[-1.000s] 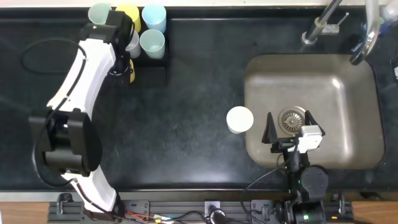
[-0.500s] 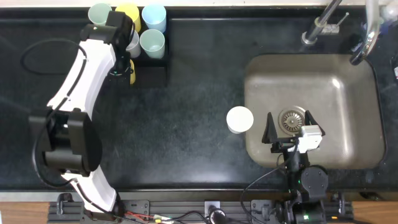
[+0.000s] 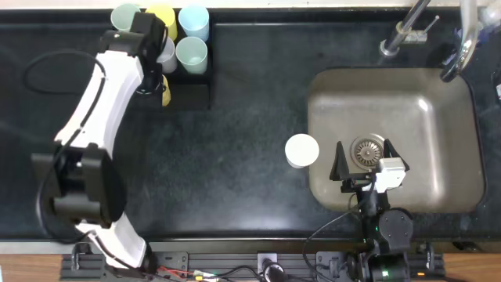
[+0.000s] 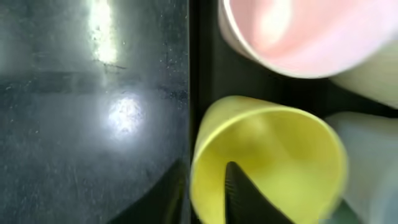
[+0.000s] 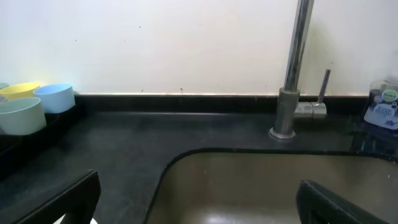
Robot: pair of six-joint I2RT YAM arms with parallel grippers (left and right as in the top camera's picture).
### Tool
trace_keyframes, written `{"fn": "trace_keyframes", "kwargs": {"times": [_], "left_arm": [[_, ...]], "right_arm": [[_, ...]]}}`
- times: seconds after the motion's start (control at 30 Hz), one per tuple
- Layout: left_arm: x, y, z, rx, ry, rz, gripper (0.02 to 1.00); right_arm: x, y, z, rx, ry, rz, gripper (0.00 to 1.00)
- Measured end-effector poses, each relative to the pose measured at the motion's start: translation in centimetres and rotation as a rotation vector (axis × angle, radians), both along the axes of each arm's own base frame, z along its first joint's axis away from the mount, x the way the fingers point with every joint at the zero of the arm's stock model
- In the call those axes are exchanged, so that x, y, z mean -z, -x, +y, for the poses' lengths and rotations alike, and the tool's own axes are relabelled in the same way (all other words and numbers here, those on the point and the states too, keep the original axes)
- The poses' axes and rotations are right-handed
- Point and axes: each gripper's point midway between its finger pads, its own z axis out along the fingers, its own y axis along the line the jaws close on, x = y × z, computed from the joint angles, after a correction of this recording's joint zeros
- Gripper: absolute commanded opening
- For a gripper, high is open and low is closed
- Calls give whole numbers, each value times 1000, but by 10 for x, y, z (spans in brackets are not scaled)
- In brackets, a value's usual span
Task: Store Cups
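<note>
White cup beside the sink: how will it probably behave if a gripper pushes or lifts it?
The white cup looks plastic, so probably light; a push may slide it on the smooth counter. It stands on end right beside the sink rim, so a push that way could tip it in. Thin walls may flex when squeezed.

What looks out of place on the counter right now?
A lone white cup stands on the counter just off the left rim of the sink, far from the cup rack at the back left. It looks like a stray not yet stored. Nothing looks spilled or damaged.
</note>
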Motion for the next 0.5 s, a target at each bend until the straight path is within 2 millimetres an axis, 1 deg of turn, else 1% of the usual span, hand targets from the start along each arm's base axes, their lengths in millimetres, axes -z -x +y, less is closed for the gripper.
{"fn": "trace_keyframes", "kwargs": {"times": [0.17, 0.3, 0.4, 0.5], "left_arm": [[-42, 3, 2, 10, 2, -110, 568], [-79, -1, 2, 68, -3, -231, 711], [-106, -13, 1, 168, -27, -337, 726], [-136, -35, -3, 358, -109, -455, 779]], "right_arm": [[0, 0, 0, 0, 0, 1, 996], [0, 0, 0, 0, -1, 0, 998], [0, 0, 0, 0, 0, 0, 998], [0, 0, 0, 0, 0, 0, 998]]}}
